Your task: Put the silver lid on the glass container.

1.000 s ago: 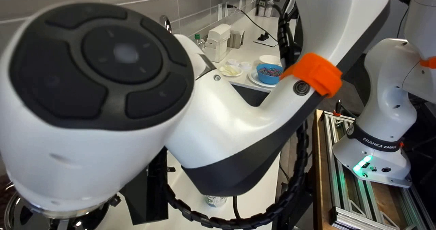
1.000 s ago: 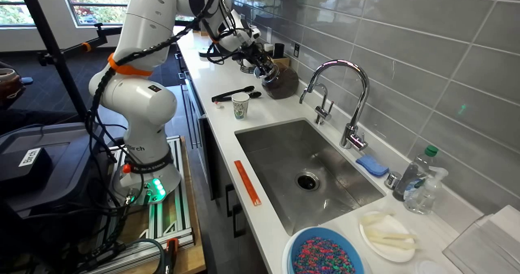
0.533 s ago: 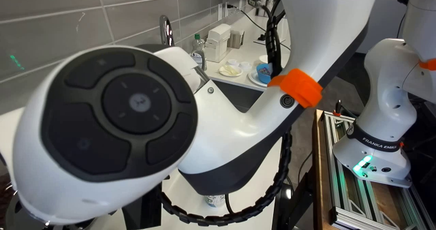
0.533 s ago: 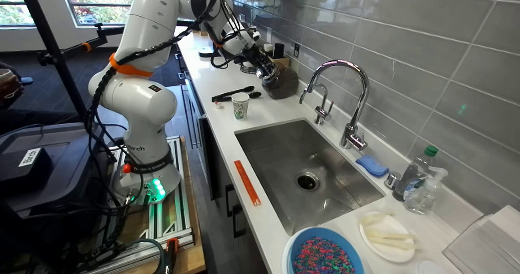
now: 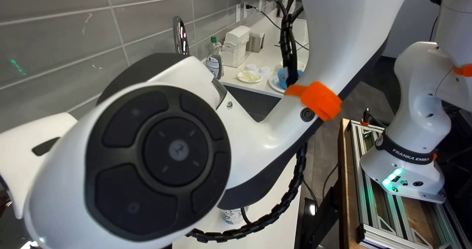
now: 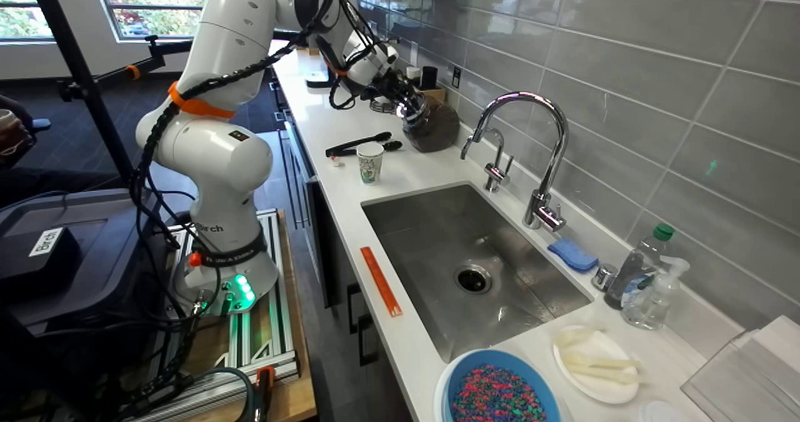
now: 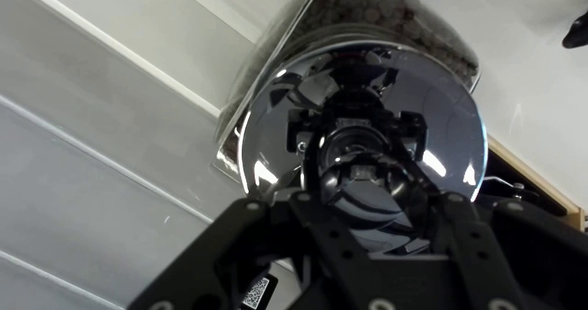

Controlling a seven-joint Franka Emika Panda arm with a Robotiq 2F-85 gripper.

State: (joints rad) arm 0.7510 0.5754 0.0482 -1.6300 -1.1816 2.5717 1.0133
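1. Found the tool (image 7: pixel 358 167) closed narrow on the silver lid (image 7: pixel 445 110), gripping at its middle; saw that middle only partly through reflections and dark metal.
2. In the wrist view, saw the silver lid spread broadly in front of the tool, mirroring the black mechanism.
3. Spotted the glass container (image 6: pixel 444 128) just beyond the silver lid from the tool, partly covered by it in the wrist view. Saw dark brown contents (image 7: pixel 390 11) through the clear wall.
4. Could not tell contact from a gap between the silver lid and the glass container.
5. In an exterior view, saw the silver lid at the lower end of the slanting tool, overlapping the glass container.
6. On the surface (image 6: pixel 419 170) near the tool, noted black tongs (image 6: pixel 359 142) and, just beside them, an upright patterned paper cup (image 6: pixel 369 164).
7. Well apart from the tool, saw a sink (image 6: pixel 412 234), a tall faucet (image 6: pixel 556 159), an orange strip (image 6: pixel 380 281) and a blue sponge (image 6: pixel 572 255).
8. Farther still from the tool, noted a blue bowl (image 6: pixel 500 357) of coloured bits (image 6: pixel 500 397) and a white plate (image 6: pixel 609 396) of pale strips (image 6: pixel 594 366).
9. In an exterior view, found the white arm (image 5: pixel 254 140) filling the foreground and hiding the tool.
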